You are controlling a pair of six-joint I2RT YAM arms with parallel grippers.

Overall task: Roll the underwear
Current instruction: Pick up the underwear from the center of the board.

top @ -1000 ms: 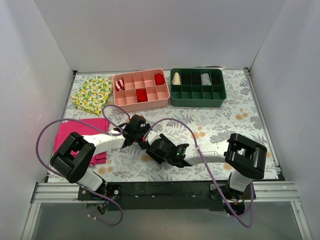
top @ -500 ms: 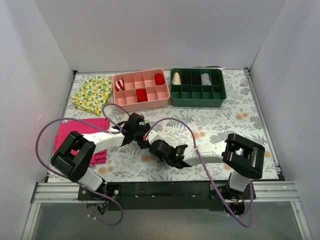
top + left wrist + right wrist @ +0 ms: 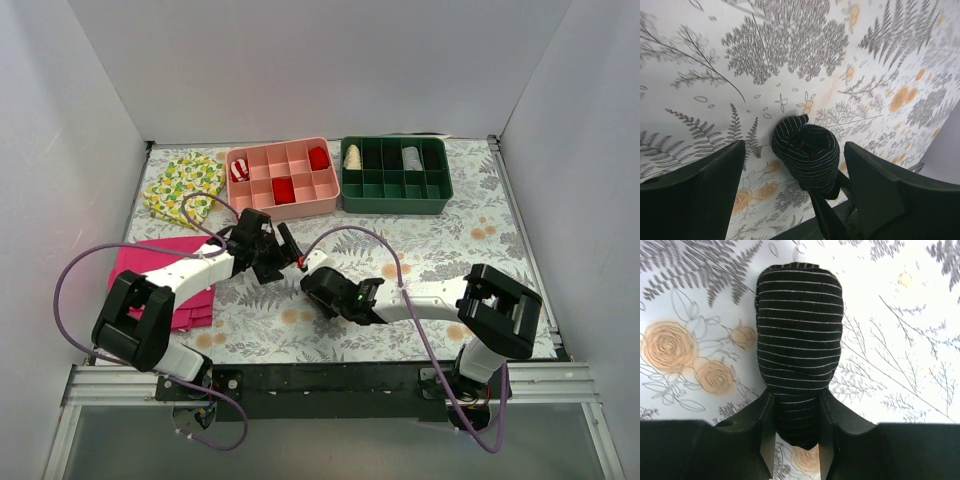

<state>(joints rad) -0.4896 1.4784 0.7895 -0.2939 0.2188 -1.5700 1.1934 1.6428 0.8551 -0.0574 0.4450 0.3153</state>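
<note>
While the right pincer squeezes one end of the rolled, pinstriped black underwear, roll against the floral surface, left pincer spread wide, empty, raised clear of the roll.

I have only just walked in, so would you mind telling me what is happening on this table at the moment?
The underwear is already a compact black roll with thin pale stripes. The right gripper is shut on one end of it, just over the floral table. The left gripper is open, with its fingers up and away from the roll. The pink tray and the green tray at the back are not being handled.
</note>
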